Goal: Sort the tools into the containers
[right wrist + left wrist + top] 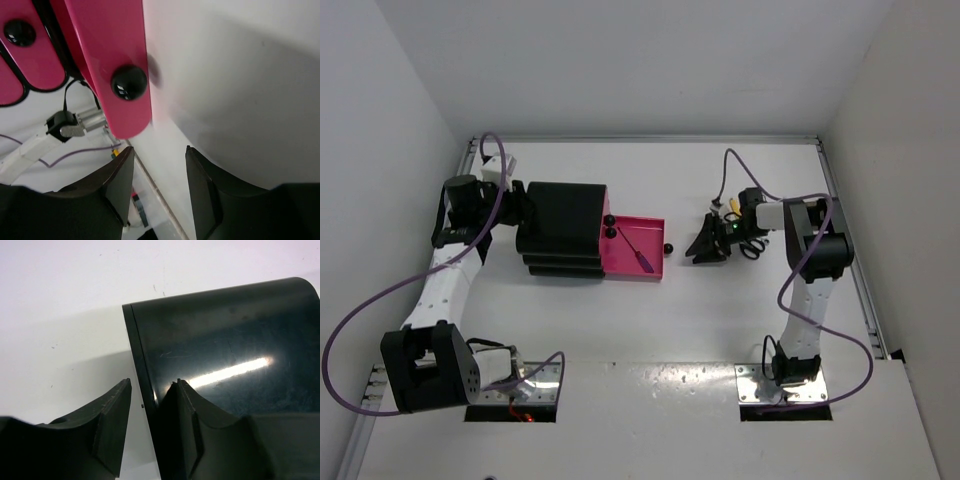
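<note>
The containers are a black drawer unit (560,228) with pink drawer fronts and black knobs. Its lowest drawer (651,233) is pulled out to the right, and a purple-handled screwdriver (639,252) lies inside. My left gripper (520,213) is at the unit's left end. Its jaws (151,385) straddle the edge of the glossy black wall (225,340), with a gap at the outer finger. My right gripper (698,247) stands open and holds nothing, just right of the open drawer. It (160,150) faces the drawer's knob (129,82). A yellow-handled tool (731,209) and black-handled scissors (752,246) lie behind it.
White walls enclose the table on three sides, and a metal rail (845,230) runs along its right edge. The two upper drawers are shut, their knobs (610,226) facing right. Purple cables loop from both arms.
</note>
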